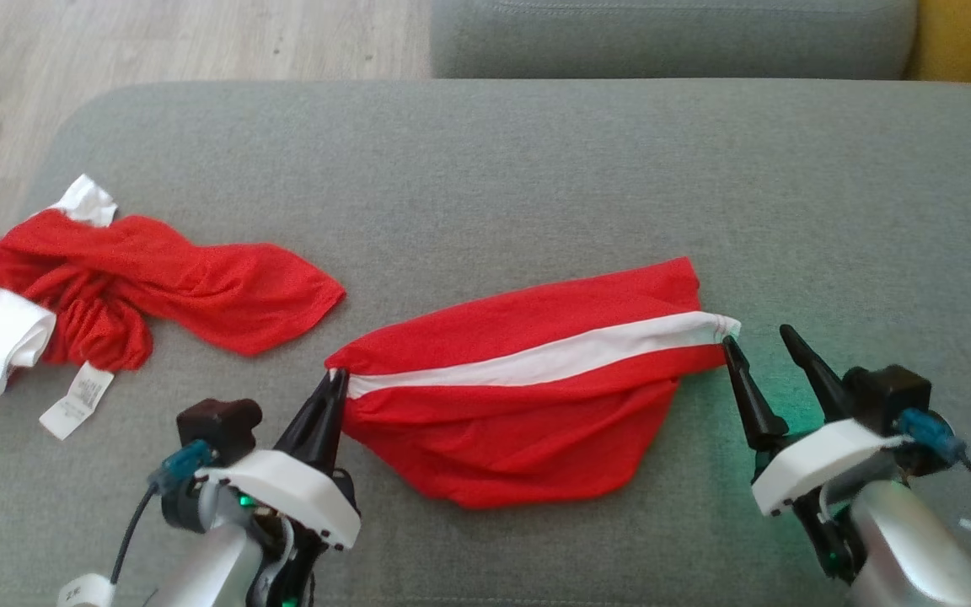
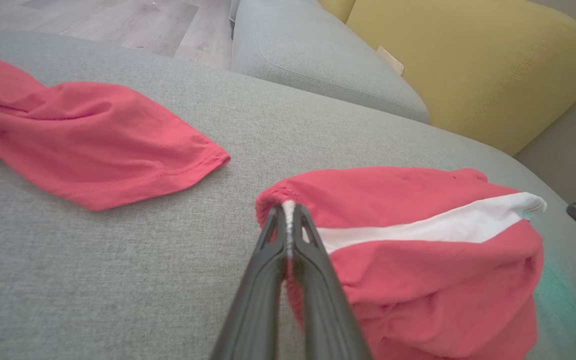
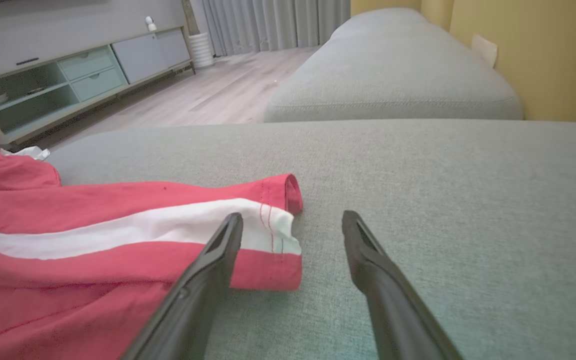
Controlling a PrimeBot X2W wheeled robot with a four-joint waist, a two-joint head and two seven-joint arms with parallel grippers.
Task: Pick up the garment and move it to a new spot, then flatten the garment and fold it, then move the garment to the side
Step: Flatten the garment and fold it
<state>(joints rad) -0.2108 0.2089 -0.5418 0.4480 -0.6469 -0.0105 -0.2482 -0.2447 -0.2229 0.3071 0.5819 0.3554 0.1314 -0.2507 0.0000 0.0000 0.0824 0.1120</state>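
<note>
**Fingers: left gripper clamped on garment, right gripper spread wide**

Left fingers are pressed together. They pinch the left end of the garment's white stripe, and a sliver of white cloth shows between the tips. Right fingers stand fully apart and grip nothing. One tip sits at the stripe's right end, where the hemmed corner lies partly between the two fingers. Whether that tip touches the cloth cannot be told.

The garment is red with one white band. It lies bunched and rumpled on the grey cushion, close to the near edge and about midway along it, stretched between the two grippers. Green light falls on the cushion beside the right gripper.

A second red garment with white parts lies crumpled at the cushion's left edge, its right tip close to the first. Its white label is turned out toward the near edge.

Beyond the far edge stands another grey cushion, with yellow upholstery to the right of it and wooden floor to the left. A low cabinet stands farther off across the floor.
</note>
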